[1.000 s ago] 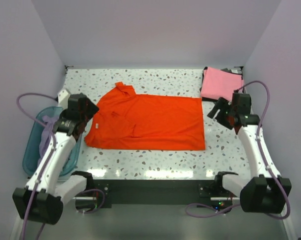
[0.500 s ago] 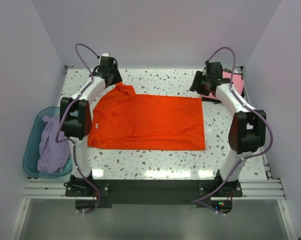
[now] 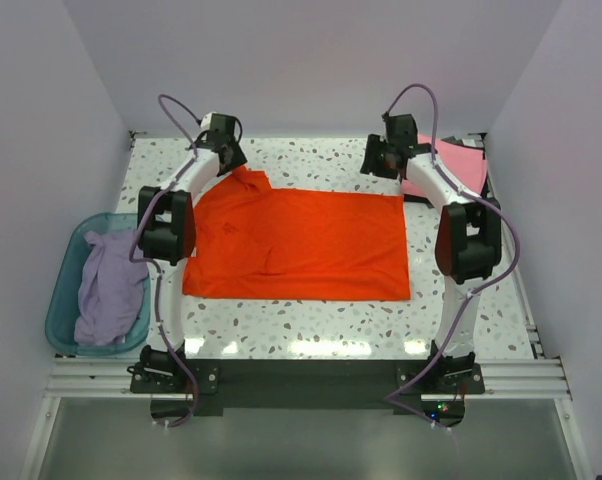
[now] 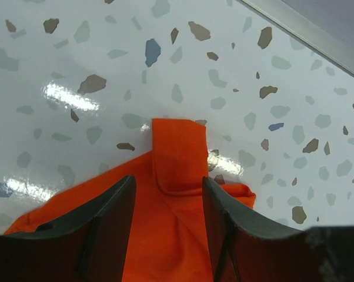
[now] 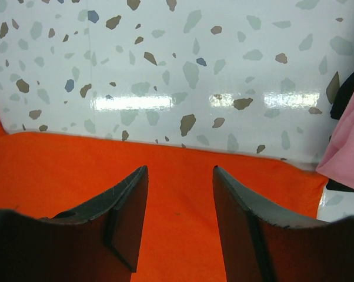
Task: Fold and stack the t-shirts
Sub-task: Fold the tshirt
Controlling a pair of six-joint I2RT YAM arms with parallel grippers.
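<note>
The orange-red t-shirt (image 3: 301,245) lies flat in the middle of the table. My left gripper (image 3: 231,160) is open over its far left corner; in the left wrist view the gripper (image 4: 168,179) straddles a folded sleeve tip of the orange-red shirt (image 4: 177,153). My right gripper (image 3: 376,160) is open over the far right edge; in the right wrist view the gripper (image 5: 180,170) stands above the orange-red shirt (image 5: 47,170) just inside its edge. The pink t-shirt (image 3: 451,165) lies folded at the far right and also shows in the right wrist view (image 5: 347,147). The lavender t-shirt (image 3: 106,290) lies crumpled in the basin.
The teal plastic basin (image 3: 66,265) sits off the table's left edge. The speckled table (image 3: 311,320) ends at a back wall just beyond both grippers. A dark object (image 3: 471,145) lies beside the pink shirt.
Both arms have swung from the table's sides to its far edge. Each open gripper is now over a far corner of the orange-red shirt. The shirt has not shifted.
</note>
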